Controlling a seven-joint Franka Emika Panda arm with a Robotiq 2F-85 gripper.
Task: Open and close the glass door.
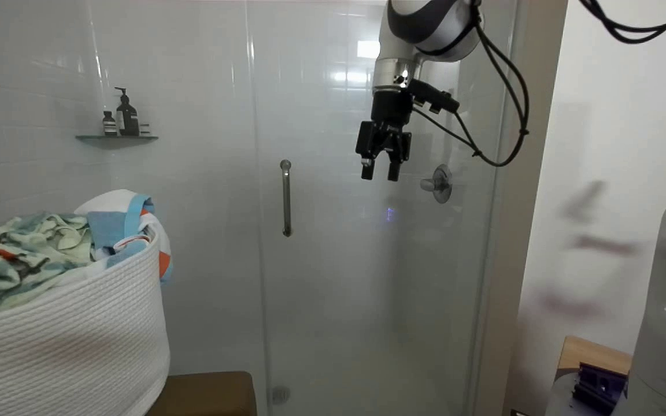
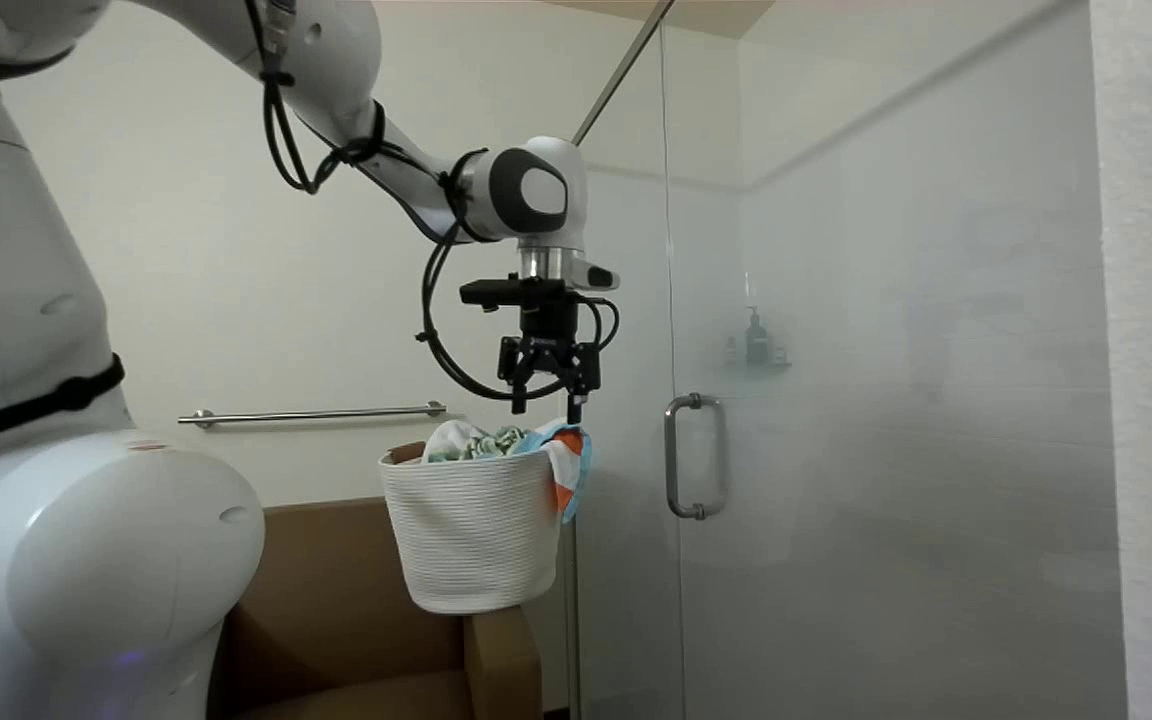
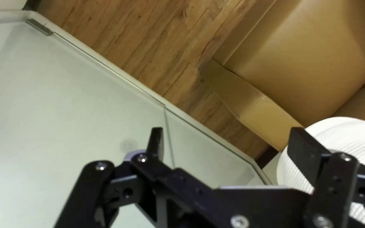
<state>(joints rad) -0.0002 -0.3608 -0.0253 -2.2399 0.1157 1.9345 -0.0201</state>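
Observation:
The glass door (image 1: 333,289) is a tall clear panel with a vertical silver bar handle (image 1: 286,199). It shows in both exterior views, with its handle (image 2: 674,456) near the seam to a plain glass panel. The door (image 2: 896,560) looks shut, in line with that panel. In the wrist view its lower edge runs along the sill, and the door (image 3: 74,104) fills the left side; the handle is out of view there. My gripper (image 1: 380,172) points down, open and empty, in front of the glass, apart from the handle. Its fingers (image 3: 227,134) are wide apart.
A white basket (image 2: 471,540) of towels rests on the arm of a brown armchair (image 2: 346,600), lower than the gripper and off to its side. The plain glass panel (image 2: 626,580) adjoins the door. A towel bar (image 2: 316,415) is on the wall. A shelf with bottles (image 1: 128,115) is behind glass.

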